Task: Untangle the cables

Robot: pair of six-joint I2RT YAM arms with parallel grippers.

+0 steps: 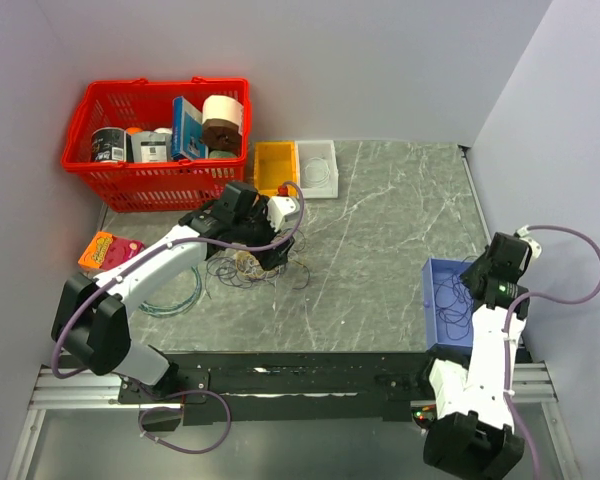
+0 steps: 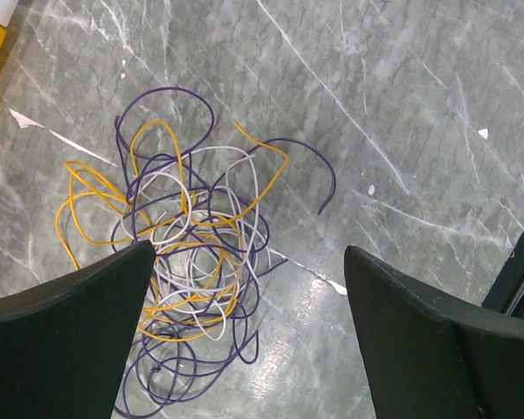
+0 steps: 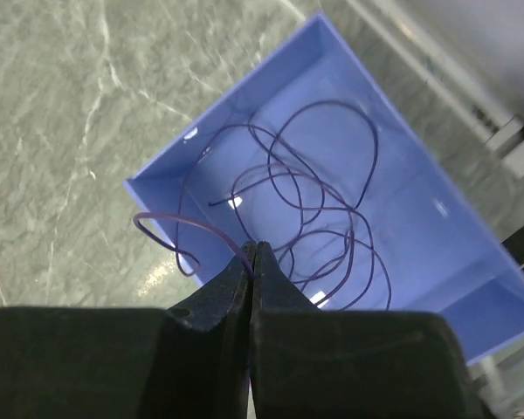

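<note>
The cables (image 1: 245,266) lie in one tangled heap of dark purple, yellow-orange and pale grey wires (image 2: 183,253) on the grey marble table. My left gripper (image 1: 261,247) hangs just above the heap, open, its two dark fingers wide apart (image 2: 249,255). The heap sits under and beside the left finger (image 2: 79,323), and nothing is held. My right gripper (image 3: 256,246) is shut on a thin purple cable (image 3: 179,223) over the blue bin (image 3: 218,131). The rest of that purple cable (image 3: 332,218) lies looped inside the bin (image 1: 442,268), below my right gripper (image 1: 478,283).
A red basket (image 1: 165,140) of goods stands at the back left. A yellow bin (image 1: 276,166) and a white bin (image 1: 318,166) sit behind the heap. A teal coiled hoop (image 1: 172,300) lies by the left arm, and an orange-pink item (image 1: 108,250) at the left edge.
</note>
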